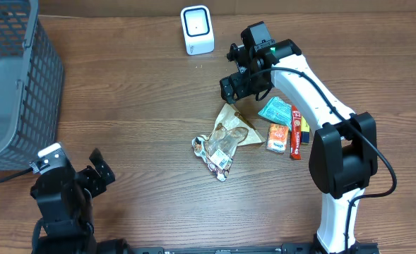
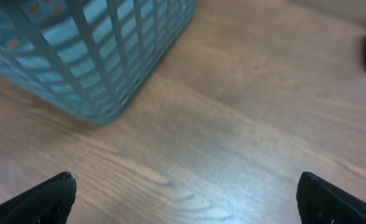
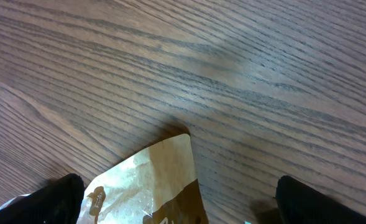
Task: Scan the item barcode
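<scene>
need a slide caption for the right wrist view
Open right claw hovers over the corner of a tan snack packet on the wooden table.

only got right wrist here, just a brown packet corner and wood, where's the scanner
Observer: The white scanner stands near the table's far edge, beyond and to the left of the right gripper.
Operator: more items besides the brown one
Observer: Yes. Around the brown packet lie a clear crinkled wrapper, a teal packet, an orange packet and a red stick.
Operator: left arm busy
Observer: No. The left gripper is open and empty, with a grey basket beyond it.
</scene>
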{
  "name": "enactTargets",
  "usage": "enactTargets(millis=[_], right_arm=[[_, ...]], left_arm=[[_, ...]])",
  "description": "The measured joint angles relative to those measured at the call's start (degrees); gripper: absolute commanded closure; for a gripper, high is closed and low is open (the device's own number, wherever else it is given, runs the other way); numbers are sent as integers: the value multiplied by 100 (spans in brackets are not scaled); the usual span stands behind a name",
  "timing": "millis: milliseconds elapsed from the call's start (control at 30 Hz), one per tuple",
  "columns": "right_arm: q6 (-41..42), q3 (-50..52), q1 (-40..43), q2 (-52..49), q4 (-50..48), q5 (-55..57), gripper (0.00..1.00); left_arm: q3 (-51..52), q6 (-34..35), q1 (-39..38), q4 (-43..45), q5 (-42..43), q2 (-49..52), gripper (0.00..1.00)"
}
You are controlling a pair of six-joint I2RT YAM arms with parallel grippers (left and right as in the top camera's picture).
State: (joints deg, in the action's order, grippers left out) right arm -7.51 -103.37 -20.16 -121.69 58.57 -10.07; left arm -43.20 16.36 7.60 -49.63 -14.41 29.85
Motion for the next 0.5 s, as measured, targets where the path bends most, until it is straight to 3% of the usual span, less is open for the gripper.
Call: enactTargets(millis=[500], right_arm=[[4,2,0,0,-4,0,0]], left_arm=[[988,2,-197,2004,-2,-1314,0]])
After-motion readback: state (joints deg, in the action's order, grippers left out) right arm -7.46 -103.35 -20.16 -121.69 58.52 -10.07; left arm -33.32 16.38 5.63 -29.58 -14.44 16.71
